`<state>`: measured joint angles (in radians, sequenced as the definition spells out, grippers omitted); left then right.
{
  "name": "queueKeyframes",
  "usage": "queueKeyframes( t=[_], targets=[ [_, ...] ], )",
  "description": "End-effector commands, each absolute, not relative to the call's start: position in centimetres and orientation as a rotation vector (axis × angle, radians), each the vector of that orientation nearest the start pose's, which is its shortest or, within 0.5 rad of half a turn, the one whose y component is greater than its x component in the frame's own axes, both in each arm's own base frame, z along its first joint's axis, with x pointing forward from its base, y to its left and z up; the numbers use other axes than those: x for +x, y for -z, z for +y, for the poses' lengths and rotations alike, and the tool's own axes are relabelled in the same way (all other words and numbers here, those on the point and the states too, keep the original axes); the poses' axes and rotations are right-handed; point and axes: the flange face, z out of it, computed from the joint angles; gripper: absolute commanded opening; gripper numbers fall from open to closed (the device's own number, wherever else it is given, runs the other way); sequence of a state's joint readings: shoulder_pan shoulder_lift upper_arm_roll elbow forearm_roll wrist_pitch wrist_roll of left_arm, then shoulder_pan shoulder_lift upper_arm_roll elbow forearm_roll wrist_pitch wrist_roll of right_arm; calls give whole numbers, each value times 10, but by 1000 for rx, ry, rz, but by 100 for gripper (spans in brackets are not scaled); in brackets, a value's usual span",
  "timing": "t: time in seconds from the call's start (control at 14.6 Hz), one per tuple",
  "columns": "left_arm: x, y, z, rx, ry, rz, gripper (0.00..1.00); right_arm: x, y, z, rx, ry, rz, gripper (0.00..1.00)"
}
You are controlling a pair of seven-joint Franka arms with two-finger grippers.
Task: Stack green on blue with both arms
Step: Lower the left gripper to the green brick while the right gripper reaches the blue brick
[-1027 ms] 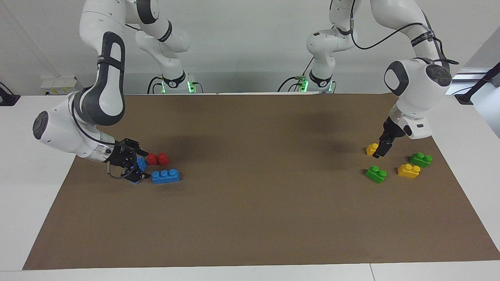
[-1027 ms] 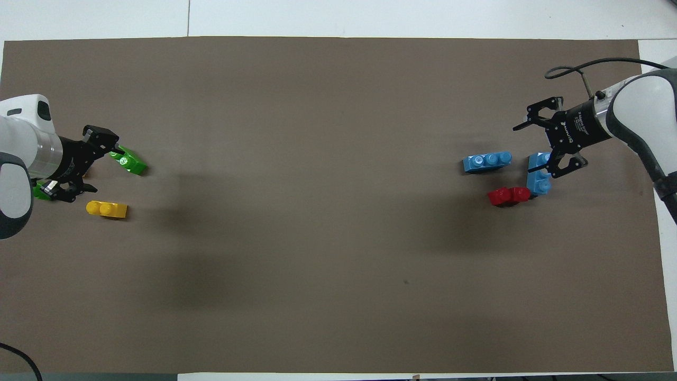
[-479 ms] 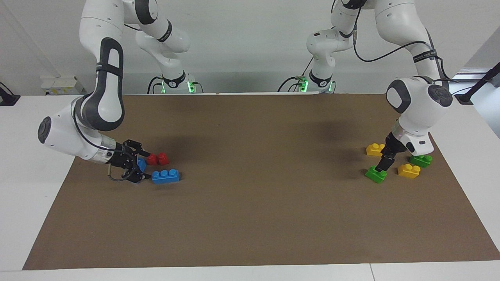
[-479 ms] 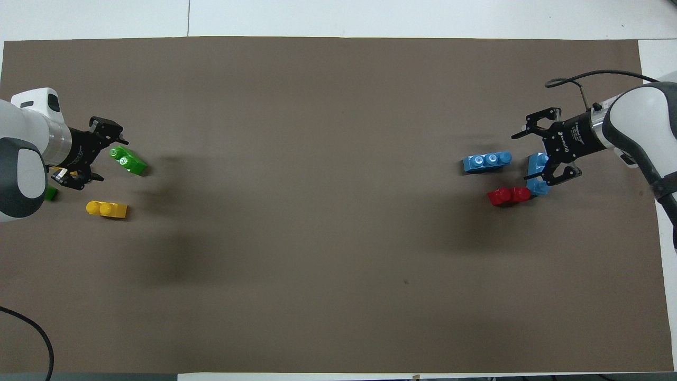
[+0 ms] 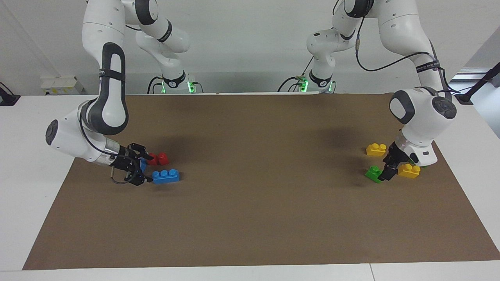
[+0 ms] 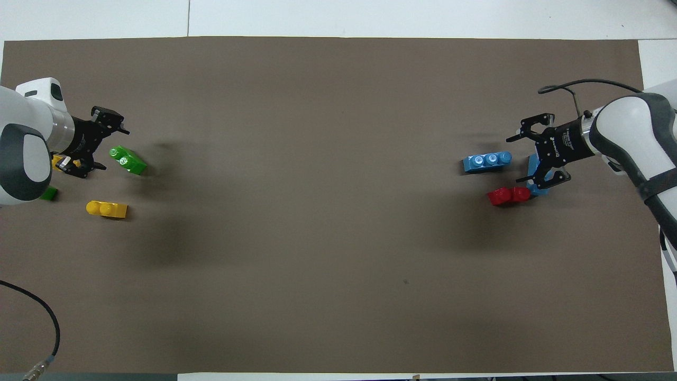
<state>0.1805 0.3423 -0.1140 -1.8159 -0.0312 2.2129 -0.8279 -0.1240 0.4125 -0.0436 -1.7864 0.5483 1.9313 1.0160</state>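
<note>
A green brick [image 5: 373, 173] [image 6: 128, 160] lies at the left arm's end of the mat. My left gripper [image 5: 388, 173] [image 6: 113, 150] is low and open, its fingers astride the end of this brick. A second green brick [image 6: 48, 193] is mostly hidden by the left wrist. A blue brick [image 5: 166, 176] [image 6: 487, 161] lies at the right arm's end. My right gripper [image 5: 147, 168] [image 6: 513, 160] is open and low, its tips at that brick's end. It hangs over a second blue brick [image 5: 143, 164] [image 6: 540, 189], which it mostly hides.
A red brick [image 5: 158, 159] [image 6: 508, 196] lies beside the blue bricks, nearer to the robots. Two yellow bricks [image 5: 376, 149] [image 5: 409, 171] lie close around the left gripper; one is partly hidden in the overhead view [image 6: 107, 209]. The brown mat [image 5: 250, 195] covers the table.
The left gripper has come down to the green brick's end. The right gripper has sunk lower and edged toward the blue brick. No brick has moved.
</note>
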Motion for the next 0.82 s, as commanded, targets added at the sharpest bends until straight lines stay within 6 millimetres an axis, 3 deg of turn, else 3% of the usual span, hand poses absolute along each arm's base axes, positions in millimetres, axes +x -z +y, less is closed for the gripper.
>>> queueKeyframes(
  t=[0.0,0.41,0.75],
  targets=[
    [648,-342,52,-2882,50,-1443,100,617,-303,-66,-2006,-601,1864,99],
    [646,-314,53,-2862,23,-1349,100,618,-294,-61,-1969,-578,1877,99],
    [643,-306,53,-2871,43,-1344,100,623,-289,-61,-1917,-546,1896,97]
  ],
)
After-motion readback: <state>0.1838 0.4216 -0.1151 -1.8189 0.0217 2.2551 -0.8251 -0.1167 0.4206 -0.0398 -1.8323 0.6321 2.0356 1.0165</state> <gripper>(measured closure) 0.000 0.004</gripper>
